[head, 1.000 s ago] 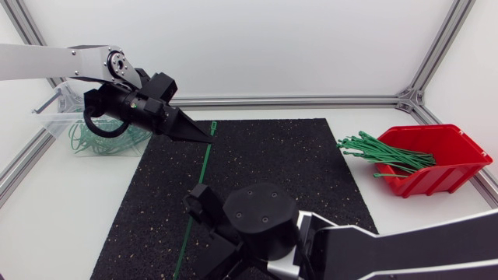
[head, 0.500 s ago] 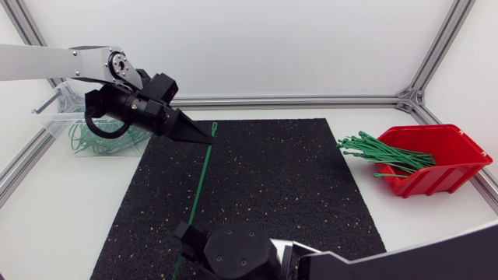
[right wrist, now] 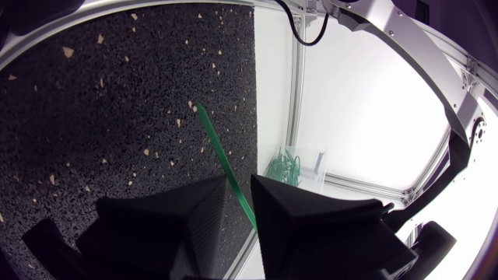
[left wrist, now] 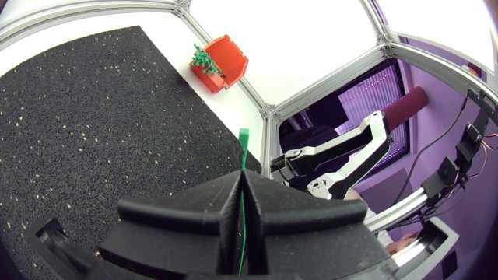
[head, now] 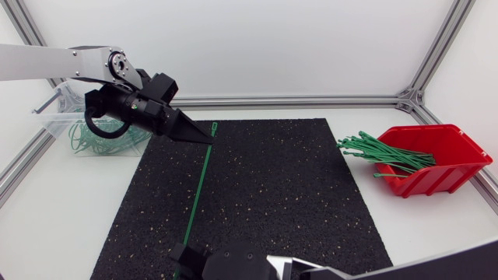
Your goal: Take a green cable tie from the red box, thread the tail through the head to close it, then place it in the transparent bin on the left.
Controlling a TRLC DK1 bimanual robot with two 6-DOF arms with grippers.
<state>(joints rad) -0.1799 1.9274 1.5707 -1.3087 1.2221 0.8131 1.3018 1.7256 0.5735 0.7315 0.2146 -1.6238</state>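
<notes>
A green cable tie [head: 199, 183] lies stretched over the black mat [head: 296, 187]. My left gripper [head: 205, 137] is shut on it just below its head [head: 214, 126]; in the left wrist view the tie [left wrist: 243, 148] sticks out ahead of the closed fingers. My right gripper [head: 181, 255] is at the mat's near edge, at the tie's tail. In the right wrist view the tail [right wrist: 216, 149] runs between the fingers [right wrist: 204, 204], which stand narrowly apart, open. The red box [head: 447, 159] with several green ties [head: 385, 153] sits at the right. The transparent bin [head: 58, 118] stands at the left.
Closed green ties [head: 93, 141] lie in the bin behind my left arm [head: 47, 62]. Aluminium frame rails [head: 311, 100] border the table. The red box [left wrist: 222, 61] shows far ahead of the left gripper [left wrist: 241, 177].
My right arm has drawn back along the tie toward the near edge, and its fingers have narrowed around the tail. The left arm and the tie's head have stayed put.
</notes>
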